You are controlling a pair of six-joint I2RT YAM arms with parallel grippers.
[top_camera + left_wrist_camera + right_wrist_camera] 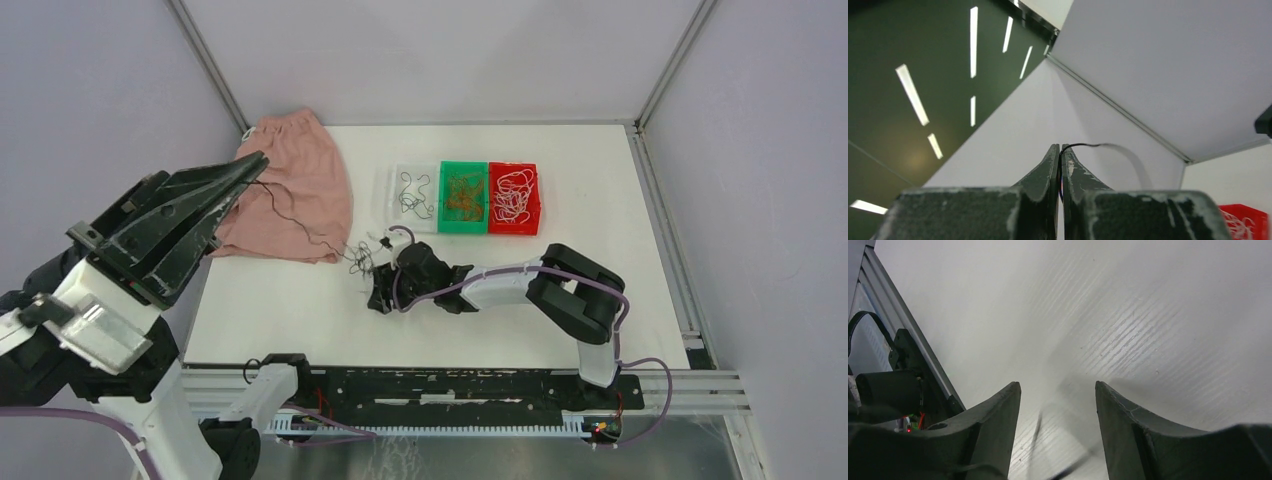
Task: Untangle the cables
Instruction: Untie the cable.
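1 black cable (1083, 144) pinched in left gripper (1060, 150), blurred strand (1035, 432) between right gripper (1058, 385) jaws

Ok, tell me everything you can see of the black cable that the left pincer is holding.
A single thin, wiry black cable. One end is pinched in the shut, raised left pincer. From there it runs wavy over the pink cloth down to a small dark tangle by the open right pincer.

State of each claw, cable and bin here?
left claw: shut on black cable, raised.
right claw: open, low over table.
black cable: strung from left claw to clump.
clump: tangled, by right claw.
clear bin: holds black cables.
green bin: orange cables.
red bin: white cables.
pink cloth: rumpled.
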